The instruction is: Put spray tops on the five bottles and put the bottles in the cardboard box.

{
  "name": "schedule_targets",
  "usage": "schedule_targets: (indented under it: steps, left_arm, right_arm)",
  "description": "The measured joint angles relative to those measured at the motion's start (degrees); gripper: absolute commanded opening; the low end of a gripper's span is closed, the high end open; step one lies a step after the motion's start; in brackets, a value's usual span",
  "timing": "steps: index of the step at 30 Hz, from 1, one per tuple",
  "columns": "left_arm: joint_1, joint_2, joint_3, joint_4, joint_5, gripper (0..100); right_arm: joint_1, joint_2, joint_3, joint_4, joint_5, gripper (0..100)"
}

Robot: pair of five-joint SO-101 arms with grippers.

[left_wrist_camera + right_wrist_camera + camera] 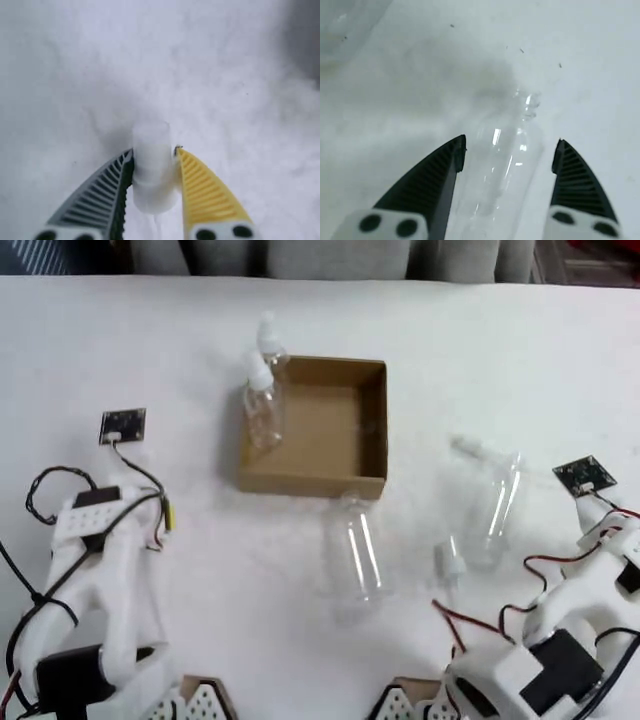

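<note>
The cardboard box (372, 430) stands mid-table. Two clear bottles with white spray tops (262, 405) (271, 348) stand upright at its left wall, seemingly inside. A topless bottle (355, 555) lies in front of the box. Another bottle (500, 502) lies to the right, with a loose spray top (449, 565) beside it. My left gripper (152, 150) is shut on a white spray top (150, 175) just above the table. My right gripper (509, 142) is open, its fingers on either side of a lying topless bottle (502, 165) without touching it.
Small dark circuit boards are mounted on the arms at the far left (123, 425) and far right (585, 475), with cables running from them. Another clear bottle (342, 25) lies beyond the right gripper. White table stretches behind the box.
</note>
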Motion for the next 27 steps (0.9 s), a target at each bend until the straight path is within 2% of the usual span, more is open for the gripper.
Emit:
schedule_targets:
  steps: [13, 27]
  left_arm:
    - [0.0, 0.0, 0.0, 0.0, 0.0, 2]
    - [0.0, 0.0, 0.0, 0.0, 0.0, 2]
  right_arm:
    - [1.05, 10.73, -6.07, -0.53, 0.0, 23.8]
    - [2.9, 11.52, -6.33, 0.7, 0.35, 23.8]
